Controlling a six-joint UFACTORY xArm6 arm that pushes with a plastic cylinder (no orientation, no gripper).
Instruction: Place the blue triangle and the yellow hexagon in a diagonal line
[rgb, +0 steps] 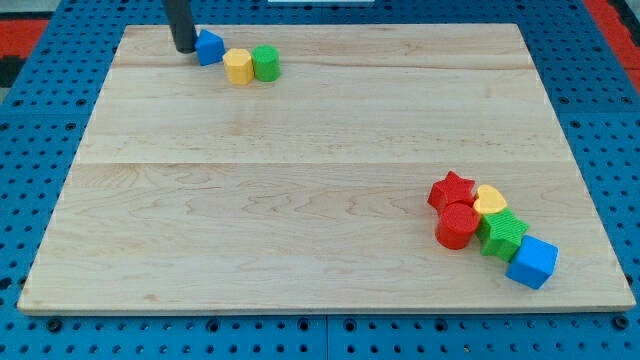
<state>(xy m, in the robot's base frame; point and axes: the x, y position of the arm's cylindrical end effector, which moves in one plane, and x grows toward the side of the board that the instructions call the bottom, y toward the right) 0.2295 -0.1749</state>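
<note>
Sitting at about 11 o'clock on the worktop (320, 190), my tip (184, 48) is pressed up against the 9 o'clock side of the blue triangle (208, 47), which touches the yellow hexagon (238, 67) at its 4 o'clock, green cylinder (265, 63) right beside that. No hand here to open or clench, just a rod. Looks like the lining-up step; next I'd guess small nudges so the slant holds without dragging the green one along.

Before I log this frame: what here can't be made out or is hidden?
- Rod above my tip: cut off by the view's top.
- Tip touching the blue triangle: too close to tell.
- Green star: partly hidden by the red cylinder and blue cube.
</note>
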